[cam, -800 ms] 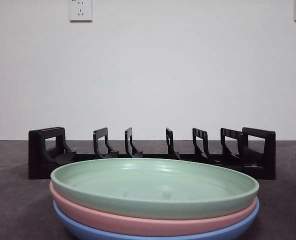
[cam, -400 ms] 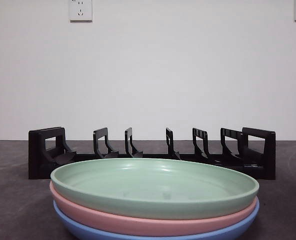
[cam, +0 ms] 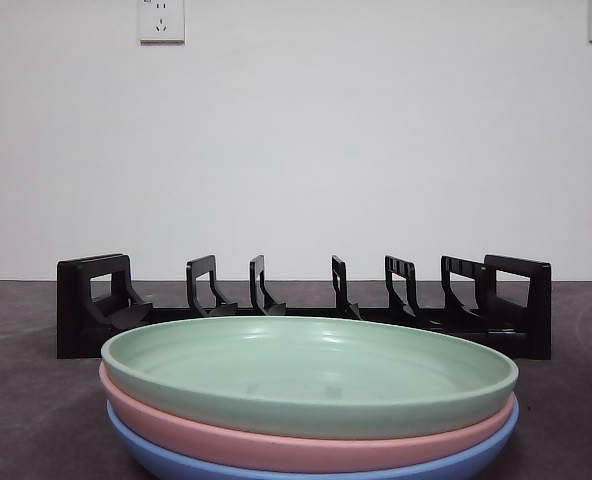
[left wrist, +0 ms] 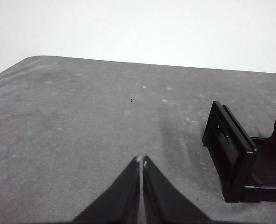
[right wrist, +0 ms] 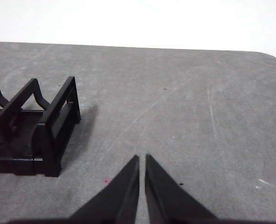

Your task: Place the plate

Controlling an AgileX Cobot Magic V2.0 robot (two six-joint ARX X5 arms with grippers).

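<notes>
A green plate (cam: 309,372) lies on top of a pink plate (cam: 276,440) and a blue plate (cam: 306,467), stacked at the front of the table. Behind the stack stands a black plate rack (cam: 306,305) with upright dividers and nothing in its slots. My left gripper (left wrist: 141,161) is shut with nothing in it, over bare table beside one end of the rack (left wrist: 236,156). My right gripper (right wrist: 142,160) is shut and holds nothing, beside the other end of the rack (right wrist: 40,133). Neither arm shows in the front view.
The table (cam: 26,400) is dark grey and mottled, with a white wall behind it. Two wall sockets (cam: 161,20) sit high on the wall. Bare tabletop (left wrist: 72,116) lies on both outer sides of the rack.
</notes>
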